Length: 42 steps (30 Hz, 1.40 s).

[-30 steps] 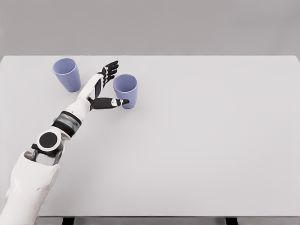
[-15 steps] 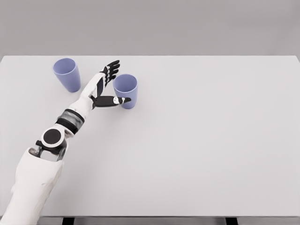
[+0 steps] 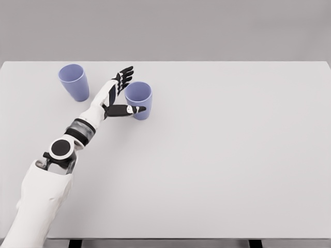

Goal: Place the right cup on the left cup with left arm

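I have the left hand [image 3: 118, 95] spread wide beside the right cup [image 3: 138, 100], thumb across its front, ready to close for the carry to the left cup [image 3: 74, 81].

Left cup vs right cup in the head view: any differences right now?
The left cup stands apart from the left hand, near the table's far left corner; the right cup sits farther right and nearer the camera. The left cup has nothing around it; the right cup has the open hand beside it, thumb across its front, not yet gripped. Both are upright, lavender, same tapered shape.
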{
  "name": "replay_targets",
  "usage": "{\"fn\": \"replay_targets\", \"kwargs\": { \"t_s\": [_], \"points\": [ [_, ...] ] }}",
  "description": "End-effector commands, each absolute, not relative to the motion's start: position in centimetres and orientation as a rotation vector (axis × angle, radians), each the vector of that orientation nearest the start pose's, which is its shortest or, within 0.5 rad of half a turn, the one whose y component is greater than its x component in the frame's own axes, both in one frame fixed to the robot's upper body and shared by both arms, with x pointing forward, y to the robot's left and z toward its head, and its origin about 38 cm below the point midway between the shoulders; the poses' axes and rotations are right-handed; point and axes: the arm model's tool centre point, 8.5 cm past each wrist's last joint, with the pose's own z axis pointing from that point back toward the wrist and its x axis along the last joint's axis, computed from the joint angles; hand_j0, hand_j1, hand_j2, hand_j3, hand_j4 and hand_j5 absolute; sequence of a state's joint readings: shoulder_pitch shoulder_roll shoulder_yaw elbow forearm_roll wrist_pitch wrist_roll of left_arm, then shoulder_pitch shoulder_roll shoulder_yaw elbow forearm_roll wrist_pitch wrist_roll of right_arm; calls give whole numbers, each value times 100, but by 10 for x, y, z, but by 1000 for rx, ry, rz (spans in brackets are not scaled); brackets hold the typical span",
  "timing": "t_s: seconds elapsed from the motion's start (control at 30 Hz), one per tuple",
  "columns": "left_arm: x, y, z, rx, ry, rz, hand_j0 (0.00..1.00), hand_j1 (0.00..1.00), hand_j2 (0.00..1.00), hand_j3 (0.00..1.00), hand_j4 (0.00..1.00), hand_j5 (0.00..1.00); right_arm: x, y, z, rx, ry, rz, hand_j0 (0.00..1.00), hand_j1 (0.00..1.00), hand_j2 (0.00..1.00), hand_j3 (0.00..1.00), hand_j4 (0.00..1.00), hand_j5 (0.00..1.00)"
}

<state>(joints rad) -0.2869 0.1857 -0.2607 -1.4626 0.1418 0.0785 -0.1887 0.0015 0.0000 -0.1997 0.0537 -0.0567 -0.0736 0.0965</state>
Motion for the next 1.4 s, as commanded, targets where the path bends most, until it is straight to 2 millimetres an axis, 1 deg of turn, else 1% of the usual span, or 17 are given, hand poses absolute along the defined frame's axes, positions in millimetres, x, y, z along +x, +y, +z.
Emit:
{"fn": "replay_targets", "kwargs": {
  "t_s": [0.0,0.2,0.37,0.47,0.8,0.9,0.93,0.97,1.37],
  "points": [
    [438,197,117,-181,-1572,-475,100,100,100,100,100,100,-10,-262,-261,4,-41,-253,100,100,100,100,100,100],
    [438,196,116,-182,-1570,-474,100,100,100,100,100,100,-10,-262,-261,4,-41,-253,100,100,100,100,100,100],
    [438,187,116,-196,-1569,-489,100,100,100,100,100,100,-10,-262,-261,4,-41,-253,100,100,100,100,100,100],
    [441,188,114,-192,-1560,-488,100,100,100,100,100,100,-10,-262,-261,4,-41,-253,100,100,100,100,100,100],
    [441,185,114,-198,-1563,-487,99,99,99,99,99,99,-10,-262,-261,4,-41,-253,100,100,100,100,100,100],
    [441,185,115,-198,-1564,-487,90,90,90,90,90,90,-10,-262,-261,4,-41,-253,100,100,100,100,100,100],
    [441,185,114,-198,-1563,-487,85,85,85,85,85,85,-10,-262,-261,4,-41,-253,100,100,100,100,100,100],
    [441,185,114,-199,-1563,-486,83,83,83,83,83,83,-10,-262,-261,4,-41,-253,100,100,100,100,100,100],
    [440,186,116,-199,-1568,-486,70,70,70,70,70,70,-10,-262,-261,4,-41,-253,100,100,100,100,100,100]
  ]
}}
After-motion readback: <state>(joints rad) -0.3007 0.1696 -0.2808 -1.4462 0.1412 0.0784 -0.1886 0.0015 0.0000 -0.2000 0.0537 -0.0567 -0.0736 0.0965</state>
